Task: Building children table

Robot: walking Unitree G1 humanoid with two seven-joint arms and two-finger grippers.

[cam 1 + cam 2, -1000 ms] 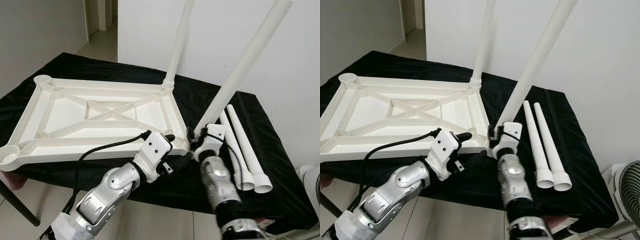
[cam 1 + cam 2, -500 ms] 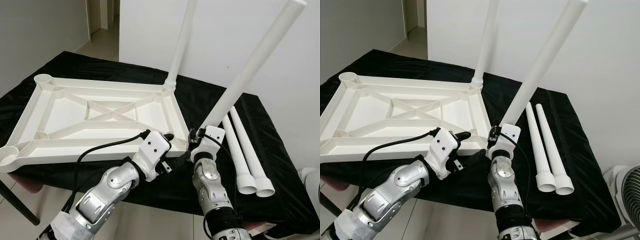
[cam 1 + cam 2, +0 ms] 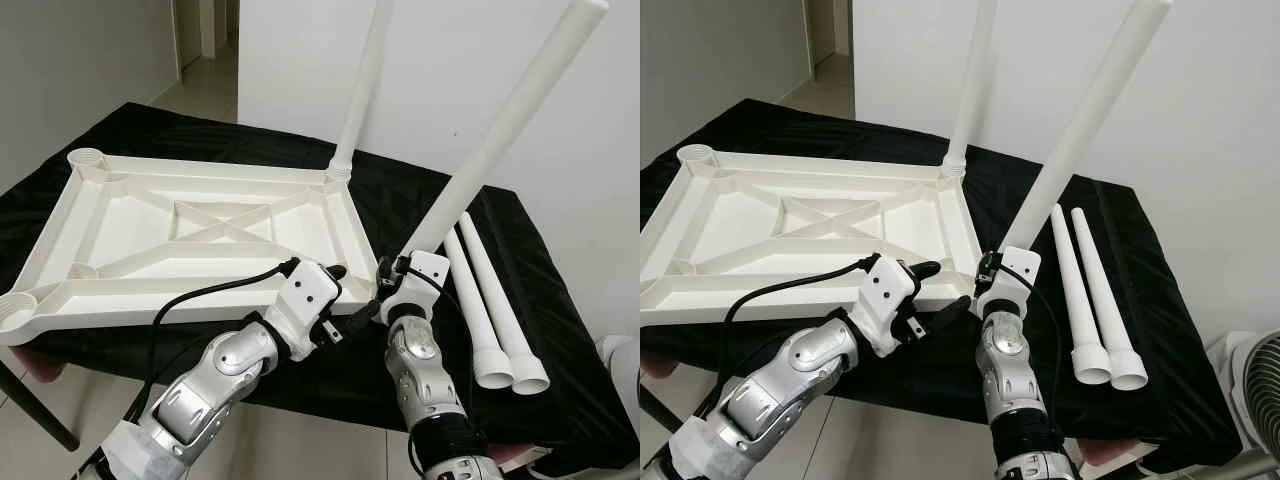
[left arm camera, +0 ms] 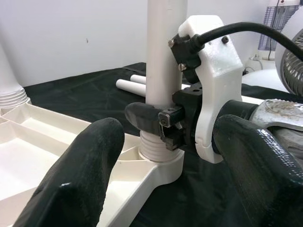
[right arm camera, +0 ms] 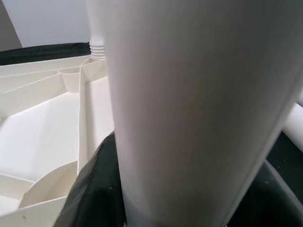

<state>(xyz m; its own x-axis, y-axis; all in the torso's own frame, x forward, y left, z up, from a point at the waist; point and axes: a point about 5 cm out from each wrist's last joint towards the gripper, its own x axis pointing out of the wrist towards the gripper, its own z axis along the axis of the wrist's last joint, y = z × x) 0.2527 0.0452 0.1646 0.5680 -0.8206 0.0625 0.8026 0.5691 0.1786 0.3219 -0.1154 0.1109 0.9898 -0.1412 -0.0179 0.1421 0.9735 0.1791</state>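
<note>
The white table top [image 3: 130, 300] lies upside down on the black cloth. One white leg [image 3: 362, 90] stands screwed into its far right corner. A second leg [image 3: 500, 140] leans rightward from the near right corner socket [image 4: 158, 165], its threaded end sitting in the socket. My right gripper [image 3: 388, 283] is shut on this leg just above the threads, one finger [image 4: 147, 118] wrapping it. My left gripper [image 3: 352, 290] is open beside the same corner, its fingers [image 4: 80, 179] pointing toward the socket without touching. In the right wrist view the leg [image 5: 189, 94] is very close.
Two loose legs [image 3: 490, 305] lie side by side on the black-clothed table [image 3: 560, 330] to the right. A fan [image 3: 1260, 390] stands on the floor at the right. A white wall is close behind; a doorway opens at the back left.
My right forearm has swung in more upright under the held leg, and the leg's tilt has shifted slightly. The left gripper stays open at the corner.
</note>
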